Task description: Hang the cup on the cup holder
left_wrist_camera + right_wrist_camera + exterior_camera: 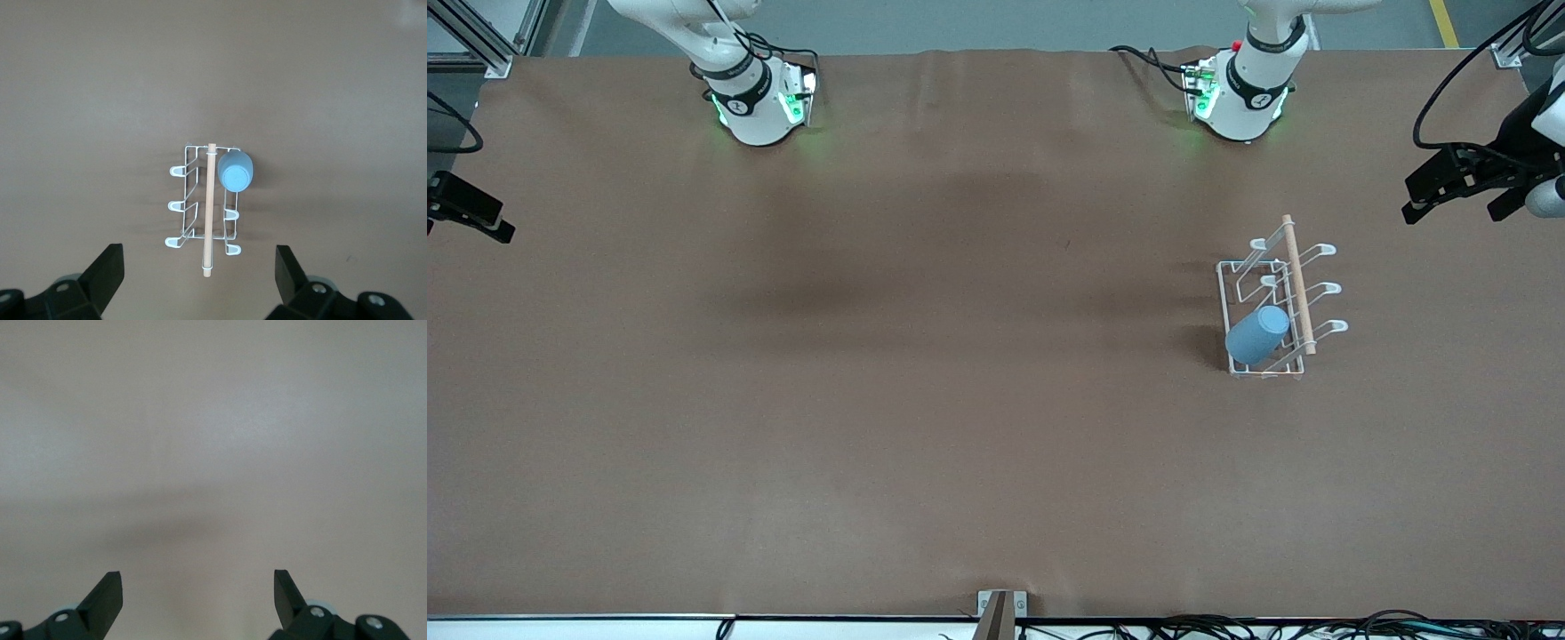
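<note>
The cup is a small light blue tumbler with no handle, slightly tapered and matte, and it hangs upside down and tilted on a prong of the cup holder. That prong is the one nearest the front camera on the side of the holder that faces the right arm's end of the desk. The cup holder is a white wire rack with a rectangular base, looped prongs angled up on both sides and a light wooden rod along its top; it stands toward the left arm's end of the desk. The other prongs are bare. The left hand hovers high above the rack with its fingers wide apart, holding nothing. The right hand is at the right arm's end of the desk, over bare brown cloth, fingers apart and holding nothing.
</note>
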Tool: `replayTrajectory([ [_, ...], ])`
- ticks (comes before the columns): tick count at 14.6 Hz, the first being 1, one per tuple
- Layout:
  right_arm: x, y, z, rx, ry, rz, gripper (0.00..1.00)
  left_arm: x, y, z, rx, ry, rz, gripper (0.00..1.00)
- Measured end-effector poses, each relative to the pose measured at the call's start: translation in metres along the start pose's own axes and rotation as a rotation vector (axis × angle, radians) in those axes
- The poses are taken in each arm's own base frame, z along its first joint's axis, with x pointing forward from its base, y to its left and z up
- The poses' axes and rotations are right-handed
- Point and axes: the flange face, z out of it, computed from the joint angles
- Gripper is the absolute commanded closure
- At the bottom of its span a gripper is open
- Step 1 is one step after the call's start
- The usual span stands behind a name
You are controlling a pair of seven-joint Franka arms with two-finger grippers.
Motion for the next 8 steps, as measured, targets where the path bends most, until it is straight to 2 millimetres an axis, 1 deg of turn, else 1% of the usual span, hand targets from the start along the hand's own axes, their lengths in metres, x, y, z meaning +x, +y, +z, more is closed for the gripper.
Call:
replayTrajectory([
  [8,-0.0004,0.0004,0.0004,0.0,-0.004,0.001,0.0,-0.0011,0.001,0.002,0.001,-0.011,0.003,0.0],
])
